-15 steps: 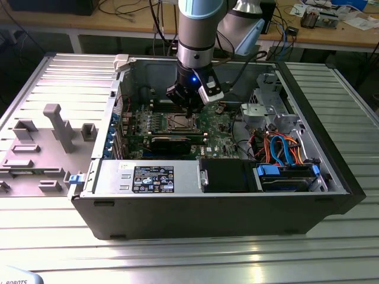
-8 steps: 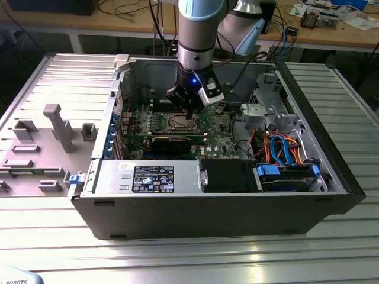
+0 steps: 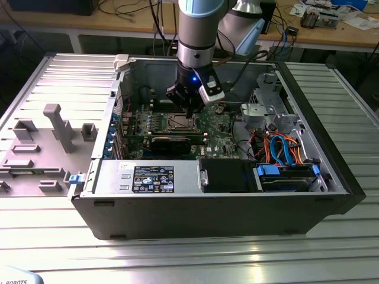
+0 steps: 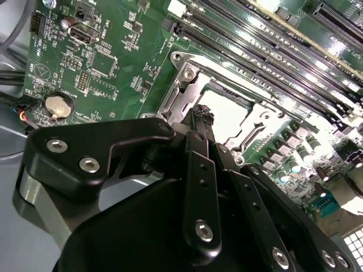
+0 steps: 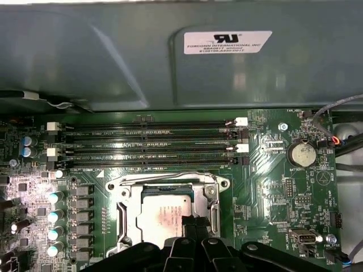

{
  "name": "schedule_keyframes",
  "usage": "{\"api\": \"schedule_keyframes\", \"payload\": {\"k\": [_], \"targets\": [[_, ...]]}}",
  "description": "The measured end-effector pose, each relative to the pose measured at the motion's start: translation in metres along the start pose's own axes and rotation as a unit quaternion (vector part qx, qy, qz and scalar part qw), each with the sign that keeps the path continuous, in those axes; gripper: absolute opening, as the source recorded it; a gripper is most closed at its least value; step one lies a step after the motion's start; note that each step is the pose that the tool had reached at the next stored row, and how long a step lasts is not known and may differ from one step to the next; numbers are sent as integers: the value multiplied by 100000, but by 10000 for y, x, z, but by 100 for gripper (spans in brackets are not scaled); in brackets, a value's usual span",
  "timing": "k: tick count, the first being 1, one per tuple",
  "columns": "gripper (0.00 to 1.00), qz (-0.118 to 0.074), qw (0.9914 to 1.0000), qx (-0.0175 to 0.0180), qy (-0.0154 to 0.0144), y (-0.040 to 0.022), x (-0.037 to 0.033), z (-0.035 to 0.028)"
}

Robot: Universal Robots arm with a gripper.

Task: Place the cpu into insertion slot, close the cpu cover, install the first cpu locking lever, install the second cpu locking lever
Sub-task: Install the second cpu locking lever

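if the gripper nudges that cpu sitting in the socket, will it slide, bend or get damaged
The cpu looks like a flat metal-topped plate, so probably stiff, not floppy. It lies inside the insertion slot with the cpu cover framing it, so a sideways nudge from the gripper likely won't slide it. Hard downward pressure could plausibly harm it.

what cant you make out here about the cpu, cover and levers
- cpu: in the first wrist view its near edge is hidden by the gripper.
- cpu cover: lies down around the chip; whether it is latched is unclear in both wrist views.
- Locking levers: too small in the exterior view, where the arm hangs over the insertion slot.
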State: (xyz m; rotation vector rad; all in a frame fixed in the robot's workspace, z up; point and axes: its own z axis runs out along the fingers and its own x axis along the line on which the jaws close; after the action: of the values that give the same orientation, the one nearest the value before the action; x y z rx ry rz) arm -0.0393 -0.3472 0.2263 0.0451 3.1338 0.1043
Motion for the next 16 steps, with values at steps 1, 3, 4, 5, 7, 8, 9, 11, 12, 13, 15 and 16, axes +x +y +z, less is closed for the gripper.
{"api": "schedule_keyframes", "payload": {"k": [1, 3, 4, 5, 7, 8, 9, 11, 12, 13, 15, 16], "targets": [[11, 0, 100000, 0, -8, 3, -1, -35], [11, -15, 100000, 183, -13, 5, -1, -67], [11, -7, 99998, 549, -31, 5, -1, -71], [11, -11, 99998, 687, -31, 2, -1, -71], [11, -13, 99997, 758, -33, -23, -2, -72], [11, -9, 99997, 764, -32, -39, -2, -73], [11, -13, 99997, 775, -34, -53, -3, -73], [11, -9, 99997, 796, -33, -89, -4, -73], [11, -9, 99997, 809, -35, -117, -4, -74], [11, -7, 99997, 814, -35, -121, -4, -75], [11, -6, 99997, 816, -34, -121, -5, -75], [11, -8, 99997, 814, -35, -122, -5, -75]]}}
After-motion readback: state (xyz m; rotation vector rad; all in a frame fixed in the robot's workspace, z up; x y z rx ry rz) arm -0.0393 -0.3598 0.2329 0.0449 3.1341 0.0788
